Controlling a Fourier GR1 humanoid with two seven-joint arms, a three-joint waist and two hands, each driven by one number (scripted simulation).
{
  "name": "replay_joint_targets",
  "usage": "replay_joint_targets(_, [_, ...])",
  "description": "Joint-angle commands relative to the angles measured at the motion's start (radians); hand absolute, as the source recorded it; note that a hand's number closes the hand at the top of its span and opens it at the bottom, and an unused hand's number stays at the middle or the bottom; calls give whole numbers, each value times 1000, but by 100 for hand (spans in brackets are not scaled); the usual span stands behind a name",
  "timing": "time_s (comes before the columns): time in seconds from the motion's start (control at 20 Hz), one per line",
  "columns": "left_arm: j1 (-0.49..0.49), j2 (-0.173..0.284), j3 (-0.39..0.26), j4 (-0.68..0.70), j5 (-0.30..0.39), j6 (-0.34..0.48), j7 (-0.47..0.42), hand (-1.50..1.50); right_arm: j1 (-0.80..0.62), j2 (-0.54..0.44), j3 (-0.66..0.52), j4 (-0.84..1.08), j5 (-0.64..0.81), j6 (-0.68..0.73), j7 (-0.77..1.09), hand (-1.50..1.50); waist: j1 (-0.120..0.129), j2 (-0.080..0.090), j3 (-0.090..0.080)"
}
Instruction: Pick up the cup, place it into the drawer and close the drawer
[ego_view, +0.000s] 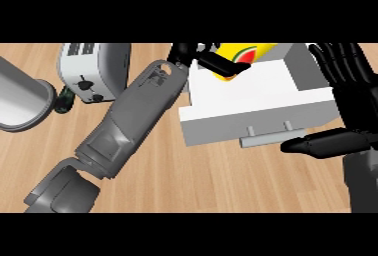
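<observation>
Wooden counter (221, 185) takes most of the view; the white drawer (251, 95) sits on it at upper right of centre, pulled open, its front panel and grey handle (272, 136) facing the robot. All places below relative to the drawer. Left arm (133, 125) runs diagonally from lower left up to the drawer's far-left corner. Right arm comes up along the drawer's right side; right hand (347, 80) is beside the drawer's right wall, fingers straight and spread, thumb lying across just right of the handle, holding nothing. Toaster (92, 70) well left of the drawer; grey round pan or lid (22, 100) further left at the edge, with a small dark object beside it, too small to name. Left hand (210, 57) is over the drawer's far-left corner, fingers curled round the yellow cup (244, 52). The cup hangs tilted over the drawer's back edge, above or just entering the cavity; can't tell if it touches the drawer floor. Cup looks light, rigid, smooth-sided, so likely slippery; probably not fragile but would roll if let go tilted. Best hold is round the mid-body, as now. Judged step: lowering the cup in; drawer not yet closed.
</observation>
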Motion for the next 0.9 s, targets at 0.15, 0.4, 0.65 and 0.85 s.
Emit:
replay_joint_targets(0.15, [15, 0, -98, 15, 53, -38, 9, -150, -51, 12, 34, 21, 2, 8, 12, -150, -46, 10, -1])
replay_joint_targets(0.4, [66, 0, -62, -23, 146, -13, -92, -150, -33, 44, 73, 35, -101, 106, -25, -150, -63, 20, 0])
replay_joint_targets(0.65, [78, 0, -23, -92, 256, -71, -192, -150, -39, 32, 178, 1, -197, 261, 13, 150, -69, 11, -2])
replay_joint_targets(0.85, [50, 0, 8, -95, 314, -19, -234, -150, -25, -64, 229, 23, -203, 370, 102, 150, -16, -3, -3])
